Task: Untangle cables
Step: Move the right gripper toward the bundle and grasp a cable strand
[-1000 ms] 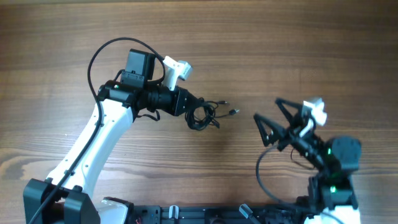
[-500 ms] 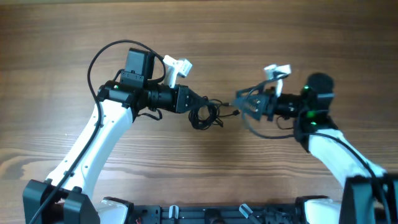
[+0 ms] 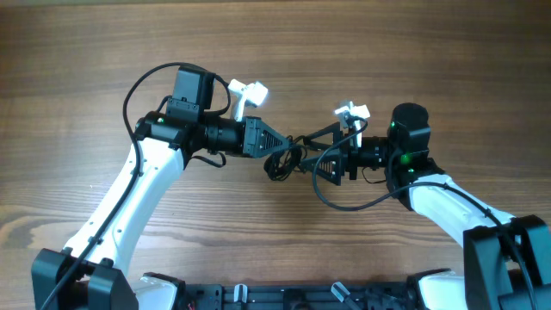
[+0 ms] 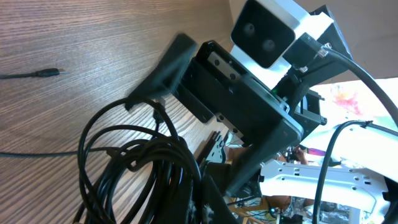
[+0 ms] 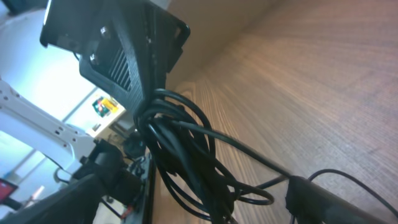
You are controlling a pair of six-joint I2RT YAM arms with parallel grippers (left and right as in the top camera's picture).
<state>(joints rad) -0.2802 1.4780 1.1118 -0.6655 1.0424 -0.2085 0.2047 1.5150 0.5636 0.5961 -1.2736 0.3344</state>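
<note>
Closest to the left wrist camera, the cables (image 4: 137,162) form a bunch of tangled black loops held above the wooden table (image 4: 74,37). The left gripper (image 3: 284,146) is clenched on that bunch, with the loops trailing from its tip. Just beyond the loops, the right gripper (image 3: 308,155) faces it with jaws spread wide, grasping nothing; one of its fingers (image 4: 165,65) stands just beside the outer loop. Farther off, a loose cord tip (image 4: 46,73) hangs above the wood. From above, the bunch sits mid-table between both arms.
</note>
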